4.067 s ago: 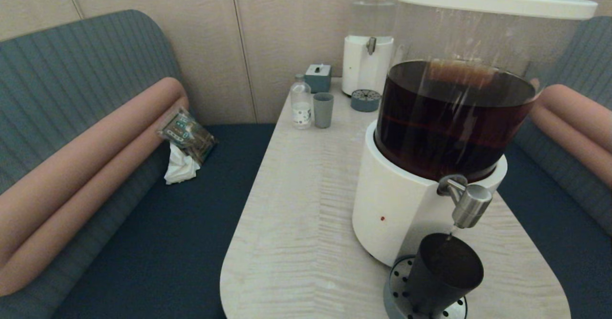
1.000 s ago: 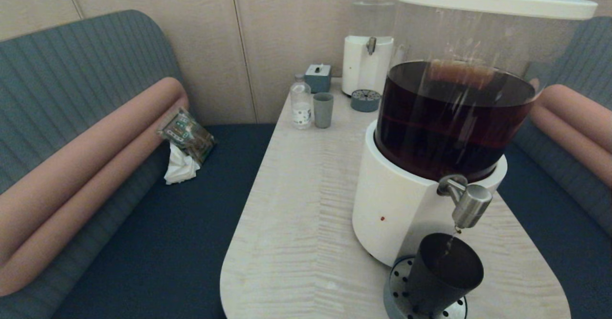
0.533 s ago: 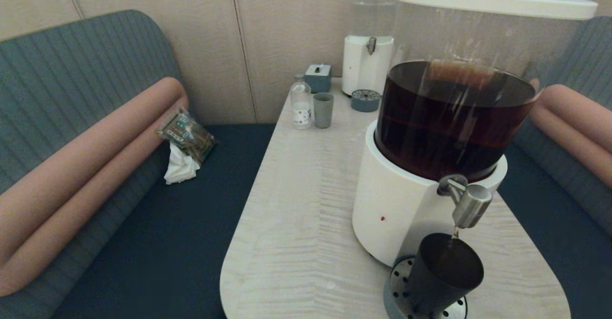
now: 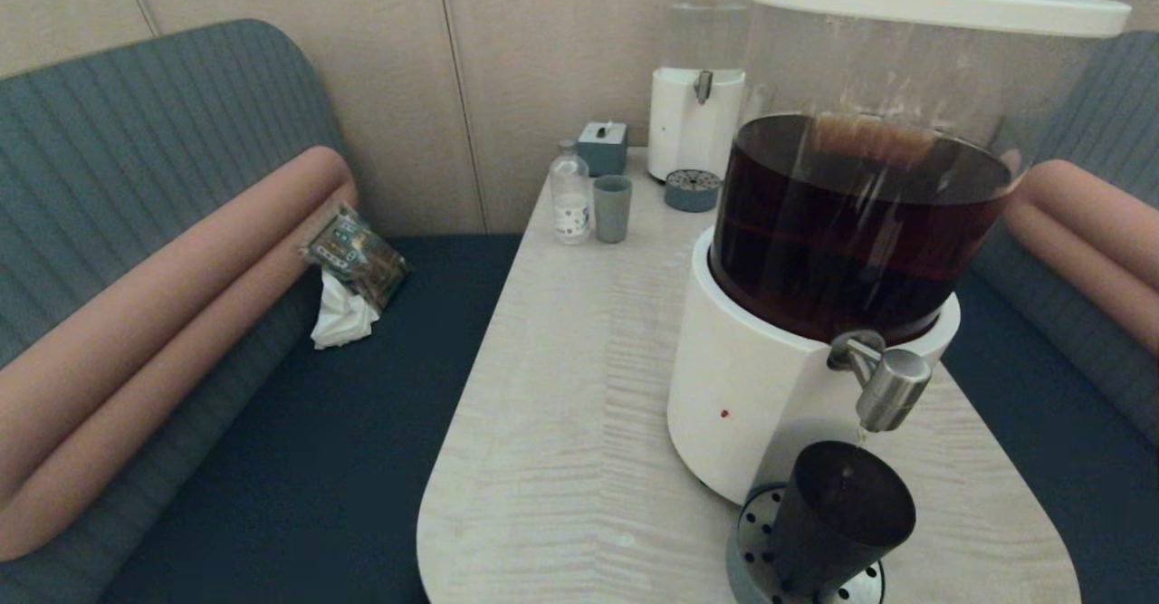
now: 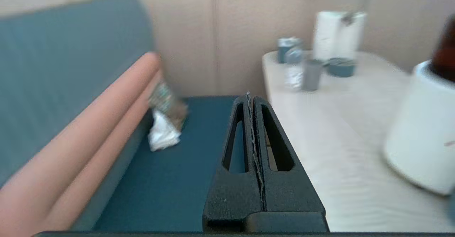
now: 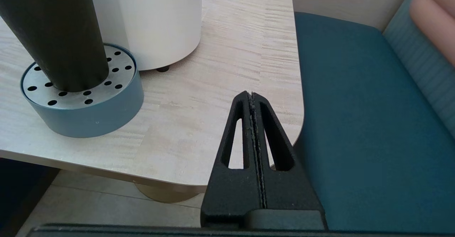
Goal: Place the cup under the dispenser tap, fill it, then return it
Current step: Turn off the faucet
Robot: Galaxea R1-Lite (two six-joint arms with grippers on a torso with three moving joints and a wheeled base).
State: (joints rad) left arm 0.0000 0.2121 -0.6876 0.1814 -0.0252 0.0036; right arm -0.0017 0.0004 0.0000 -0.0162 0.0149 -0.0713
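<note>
Cup: the dark tumbler (image 4: 842, 518) stands upright on the perforated drip tray (image 4: 756, 554), directly below the dispenser tap (image 4: 887, 391), untouched by either arm.
Left gripper (image 5: 253, 100): fingers pressed together, empty, off the table's left edge above the bench seat (image 5: 170, 180).
Right gripper (image 6: 251, 98): closed on nothing, beside the table's near right corner.
Writing: bottle (image 4: 570, 198) label too small to read.

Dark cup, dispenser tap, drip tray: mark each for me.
dark cup (image 4: 838, 518), head view, on its outer side wall below the rim.
dispenser tap (image 4: 892, 391), head view, on the steel spout body.
drip tray (image 6: 90, 118), right wrist view, on its blue-grey outer wall.
</note>
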